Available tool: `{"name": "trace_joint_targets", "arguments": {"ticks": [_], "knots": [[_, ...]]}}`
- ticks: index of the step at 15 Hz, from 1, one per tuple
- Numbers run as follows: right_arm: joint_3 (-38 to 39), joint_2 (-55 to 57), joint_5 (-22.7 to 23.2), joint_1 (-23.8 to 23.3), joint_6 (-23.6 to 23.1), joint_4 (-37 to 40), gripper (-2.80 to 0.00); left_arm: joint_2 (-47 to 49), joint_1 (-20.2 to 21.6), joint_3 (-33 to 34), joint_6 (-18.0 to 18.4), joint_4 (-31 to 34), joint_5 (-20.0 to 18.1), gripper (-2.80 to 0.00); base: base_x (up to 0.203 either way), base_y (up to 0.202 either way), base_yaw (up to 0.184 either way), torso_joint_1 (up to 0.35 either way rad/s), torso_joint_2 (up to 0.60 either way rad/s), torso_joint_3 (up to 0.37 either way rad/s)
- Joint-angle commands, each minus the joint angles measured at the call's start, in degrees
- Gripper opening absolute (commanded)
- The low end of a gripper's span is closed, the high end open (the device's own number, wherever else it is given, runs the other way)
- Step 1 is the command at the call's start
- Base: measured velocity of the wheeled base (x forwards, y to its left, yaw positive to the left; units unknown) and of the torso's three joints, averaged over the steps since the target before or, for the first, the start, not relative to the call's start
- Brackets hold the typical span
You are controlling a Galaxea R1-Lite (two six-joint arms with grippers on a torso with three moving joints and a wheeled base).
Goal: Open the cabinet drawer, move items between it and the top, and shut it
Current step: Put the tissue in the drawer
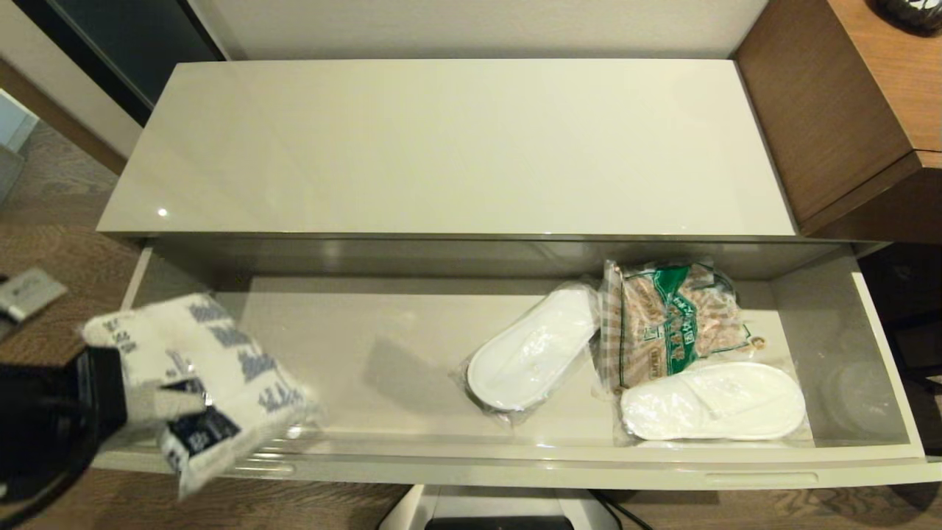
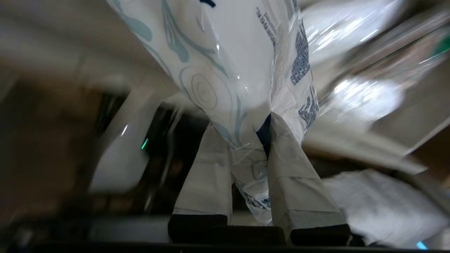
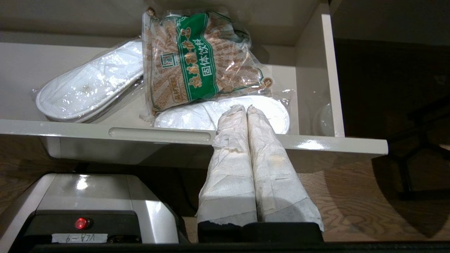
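Two grippers, left gripper clenched on the tissue packet, packet pinched between its jaws above the open cabinet drawer, right gripper parked with jaws pressed together just before the drawer front, wrapped slippers and snack bag beyond them.

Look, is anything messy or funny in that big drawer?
A bit messy. In the cabinet drawer, the green snack bag lies crooked, overlapping both wrapped slippers. The left tool holds the tissue packet tilted over the drawer's left end.
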Motion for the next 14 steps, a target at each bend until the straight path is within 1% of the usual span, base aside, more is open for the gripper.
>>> {"name": "trace_joint_targets", "arguments": {"ticks": [1,2,4,5,6,7,9,11,12,14], "knots": [[0.0,-0.7,0.0,0.0,-0.1,0.0,-2.8,-3.1,0.2,9.7,0.1,-4.9,0.1,-2.8,0.0,0.0,0.0,0.0,0.0,0.0],[0.0,-0.7,0.0,0.0,-0.1,0.0,-2.8,-2.4,0.2,12.0,0.4,-8.7,0.2,-2.8,0.0,0.0,0.0,0.0,0.0,0.0],[0.0,-0.7,0.0,0.0,-0.1,0.0,-2.8,2.3,0.3,15.1,0.5,-17.3,-0.1,-2.8,0.0,0.0,0.0,0.0,0.0,0.0],[0.0,-0.7,0.0,0.0,-0.1,0.0,-2.8,3.5,0.3,16.4,0.5,-20.2,-0.3,-2.8,0.0,0.0,0.0,0.0,0.0,0.0],[0.0,-0.7,0.0,0.0,-0.1,0.0,-2.8,4.0,0.4,16.4,0.6,-21.3,-0.4,-2.8,0.0,0.0,0.0,0.0,0.0,0.0],[0.0,-0.7,0.0,0.0,-0.1,0.0,-2.8,6.1,0.6,16.2,0.6,-24.9,-0.6,-2.8,0.0,0.0,0.0,0.0,0.0,0.0],[0.0,-0.7,0.0,0.0,-0.1,0.0,-2.8,14.9,0.9,15.8,0.7,-32.0,-1.0,-2.8,0.0,0.0,0.0,0.0,0.0,0.0],[0.0,-0.7,0.0,0.0,-0.1,0.0,-2.8,24.2,0.9,13.4,0.9,-37.3,-1.3,-2.8,0.0,0.0,0.0,0.0,0.0,0.0],[0.0,-0.7,0.0,0.0,0.0,0.0,-2.8,27.7,-0.5,11.8,1.1,-39.0,-1.5,-2.8,0.0,0.0,0.0,0.0,0.0,0.0],[0.0,-0.7,0.0,0.0,-0.1,0.0,-2.8,30.1,-4.8,9.3,1.4,-41.0,-2.9,-2.8,0.0,0.0,0.0,0.0,0.0,0.0]]}}
